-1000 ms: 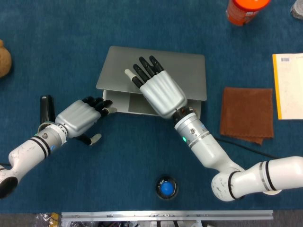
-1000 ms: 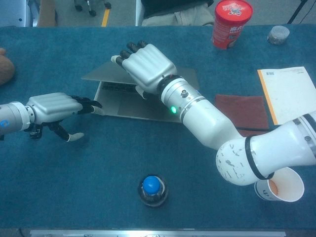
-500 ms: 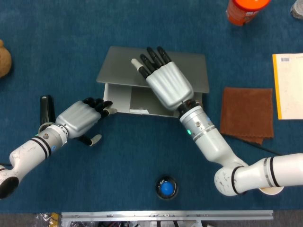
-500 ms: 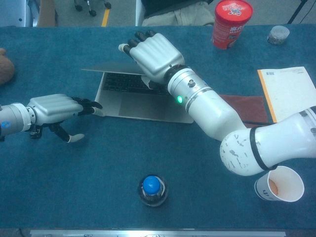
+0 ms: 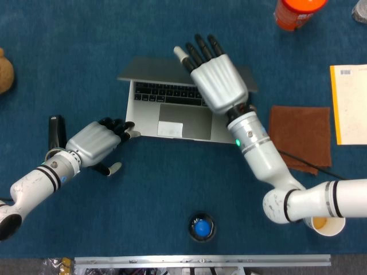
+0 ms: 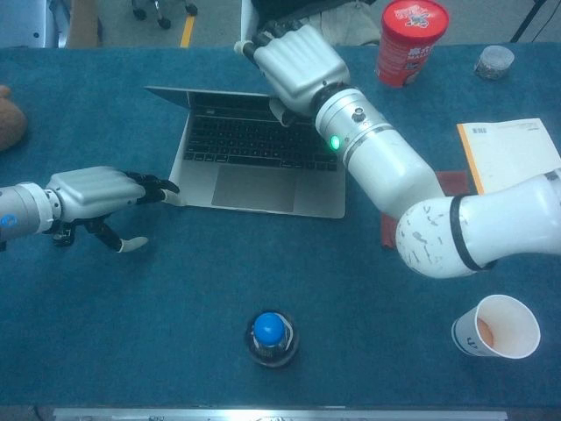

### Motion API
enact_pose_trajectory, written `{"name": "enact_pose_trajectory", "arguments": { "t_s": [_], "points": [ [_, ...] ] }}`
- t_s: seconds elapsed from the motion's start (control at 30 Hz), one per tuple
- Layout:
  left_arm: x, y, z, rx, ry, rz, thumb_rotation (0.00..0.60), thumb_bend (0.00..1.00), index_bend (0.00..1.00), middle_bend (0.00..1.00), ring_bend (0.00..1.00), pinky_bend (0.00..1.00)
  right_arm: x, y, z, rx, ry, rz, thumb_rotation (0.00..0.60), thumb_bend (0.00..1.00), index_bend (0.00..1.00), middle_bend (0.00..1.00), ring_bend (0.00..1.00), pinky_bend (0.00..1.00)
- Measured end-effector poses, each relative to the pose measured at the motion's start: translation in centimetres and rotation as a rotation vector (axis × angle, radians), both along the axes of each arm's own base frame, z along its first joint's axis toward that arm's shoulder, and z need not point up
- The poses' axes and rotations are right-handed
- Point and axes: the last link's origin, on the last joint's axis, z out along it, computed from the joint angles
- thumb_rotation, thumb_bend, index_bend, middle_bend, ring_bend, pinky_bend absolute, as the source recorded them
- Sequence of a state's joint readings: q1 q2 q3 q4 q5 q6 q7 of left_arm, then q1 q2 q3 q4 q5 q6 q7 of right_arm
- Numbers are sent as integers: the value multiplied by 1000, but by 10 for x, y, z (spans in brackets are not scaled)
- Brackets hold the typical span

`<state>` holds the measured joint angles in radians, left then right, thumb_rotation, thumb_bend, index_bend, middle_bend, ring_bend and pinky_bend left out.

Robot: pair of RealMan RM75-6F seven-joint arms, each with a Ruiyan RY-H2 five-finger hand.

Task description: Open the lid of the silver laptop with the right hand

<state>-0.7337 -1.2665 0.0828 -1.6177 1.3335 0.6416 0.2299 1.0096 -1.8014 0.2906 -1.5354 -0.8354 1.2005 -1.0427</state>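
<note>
Nearest you, your left robot hand [image 6: 96, 195] rests on the tabletop [image 6: 131, 333], its dark fingertips [image 5: 121, 127] against the front left corner of the silver laptop [image 6: 263, 167] and holding nothing. The laptop sits mid-table, keyboard [image 5: 169, 93] exposed. Further back, your right robot hand [image 5: 215, 77] hooks its thumb under the lid [image 5: 149, 69], which is raised partway; I judge more lifting remains.

Both arms were glossy white tubes ringed with black bands at the joints. The right hand [image 5: 219, 80] and left hand [image 5: 92, 143] had ribbed silver-grey backs and black fingers [image 5: 202, 48] with pale tips. A green light glowed on the right wrist.
</note>
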Motion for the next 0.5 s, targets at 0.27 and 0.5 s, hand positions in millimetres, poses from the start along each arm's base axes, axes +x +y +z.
{"name": "enact_pose_trajectory", "arguments": {
  "t_s": [0.27,0.5],
  "points": [
    [-1,0,1,5,-2,2,397,404,83,17,0,44,-7,-23,17,-68,-13,-47,600,388,121,147,0,110],
    [-2,0,1,7,-3,4,396,404,83,17,0,44,-15,-44,29,-127,-13,-95,600,388,121,147,0,110]
  ]
}}
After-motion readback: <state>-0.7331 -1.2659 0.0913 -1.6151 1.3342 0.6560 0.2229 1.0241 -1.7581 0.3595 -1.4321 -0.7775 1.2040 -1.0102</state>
